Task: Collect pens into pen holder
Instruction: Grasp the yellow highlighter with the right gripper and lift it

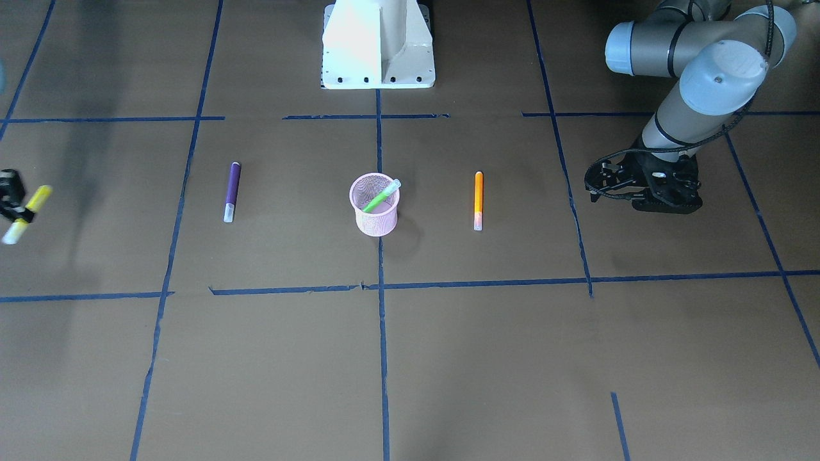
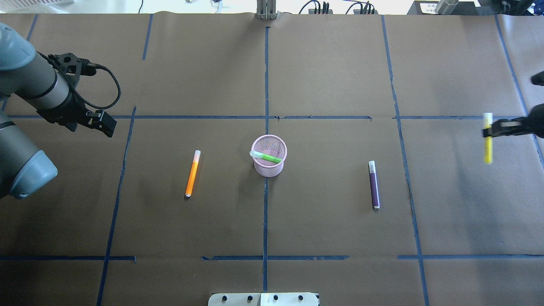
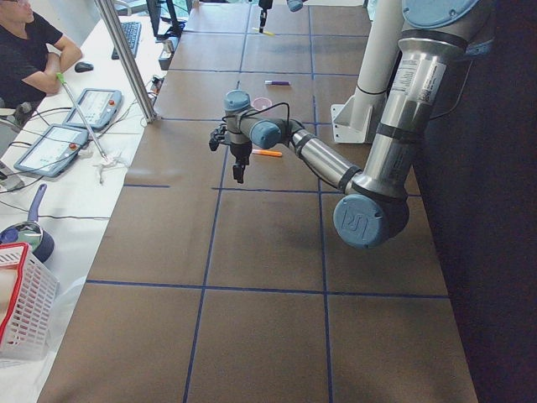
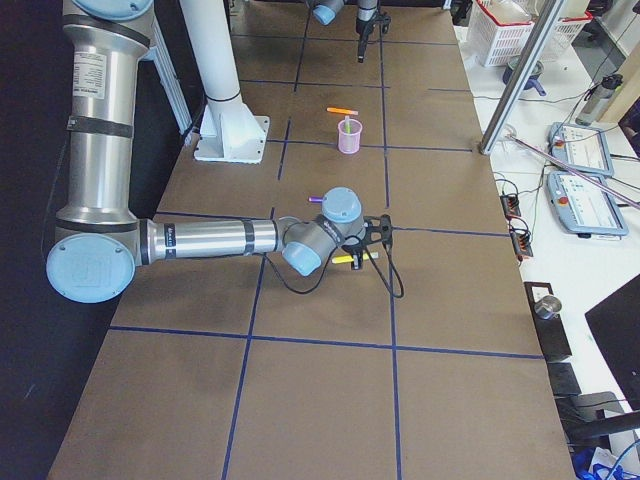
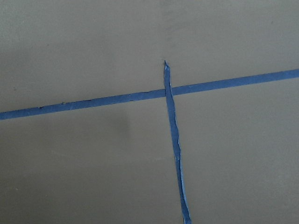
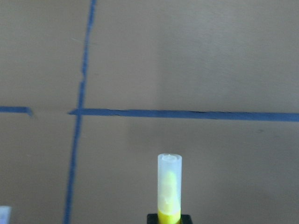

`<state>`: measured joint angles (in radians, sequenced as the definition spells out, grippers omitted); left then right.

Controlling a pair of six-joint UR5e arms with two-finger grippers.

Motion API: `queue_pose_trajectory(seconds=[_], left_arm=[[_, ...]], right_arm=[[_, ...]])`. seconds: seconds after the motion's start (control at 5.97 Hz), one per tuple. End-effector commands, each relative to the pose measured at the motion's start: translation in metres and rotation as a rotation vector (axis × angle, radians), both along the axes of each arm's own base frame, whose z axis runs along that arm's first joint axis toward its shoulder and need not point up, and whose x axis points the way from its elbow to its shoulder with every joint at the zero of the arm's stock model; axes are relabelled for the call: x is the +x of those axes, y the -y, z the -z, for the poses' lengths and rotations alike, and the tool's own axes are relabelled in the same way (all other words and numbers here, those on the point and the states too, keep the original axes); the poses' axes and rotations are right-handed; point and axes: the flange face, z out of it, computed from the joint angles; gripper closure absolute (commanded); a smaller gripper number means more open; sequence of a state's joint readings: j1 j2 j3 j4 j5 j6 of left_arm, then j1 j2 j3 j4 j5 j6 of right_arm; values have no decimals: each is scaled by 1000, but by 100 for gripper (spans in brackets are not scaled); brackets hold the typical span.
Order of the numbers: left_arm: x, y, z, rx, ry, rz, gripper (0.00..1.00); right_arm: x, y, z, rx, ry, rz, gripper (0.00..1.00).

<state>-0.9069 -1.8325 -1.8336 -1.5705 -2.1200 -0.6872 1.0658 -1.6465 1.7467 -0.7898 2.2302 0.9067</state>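
Observation:
The pink mesh pen holder stands upright at the table's middle, with the green pen leaning inside it. The orange pen lies flat on its left, and the purple pen lies flat on its right. My right gripper is shut on the yellow pen and holds it above the table at the far right edge. In the right wrist view the pen's pale cap points away from the camera. My left gripper hovers empty at the far left, and it looks open.
Blue tape lines divide the brown paper table into squares. The robot's white base stands at the near edge. In the side view an operator sits beyond the far edge, with pendants and a white basket.

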Motion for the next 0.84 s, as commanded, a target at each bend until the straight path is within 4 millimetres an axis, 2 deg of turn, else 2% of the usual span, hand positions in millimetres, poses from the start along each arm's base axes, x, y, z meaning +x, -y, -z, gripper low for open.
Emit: queue_pose_trajectory(seconds=[0.0, 0.17, 0.33, 0.5, 0.67], left_arm=[[-1, 0, 1, 0, -1, 2, 1], [0, -1, 1, 1, -1, 0, 1], [-1, -1, 2, 2, -2, 2, 1], [-1, -1, 1, 0, -2, 2, 1], [-1, -2, -4, -6, 3, 1, 1]], right_arm=[[-81, -3, 113, -11, 158, -47, 100], [-108, -15, 165, 38, 202, -71, 100], [-145, -25, 222, 72, 239, -154, 100], [-186, -55, 258, 165, 264, -234, 100], [-228, -82, 284, 240, 274, -330, 100]])
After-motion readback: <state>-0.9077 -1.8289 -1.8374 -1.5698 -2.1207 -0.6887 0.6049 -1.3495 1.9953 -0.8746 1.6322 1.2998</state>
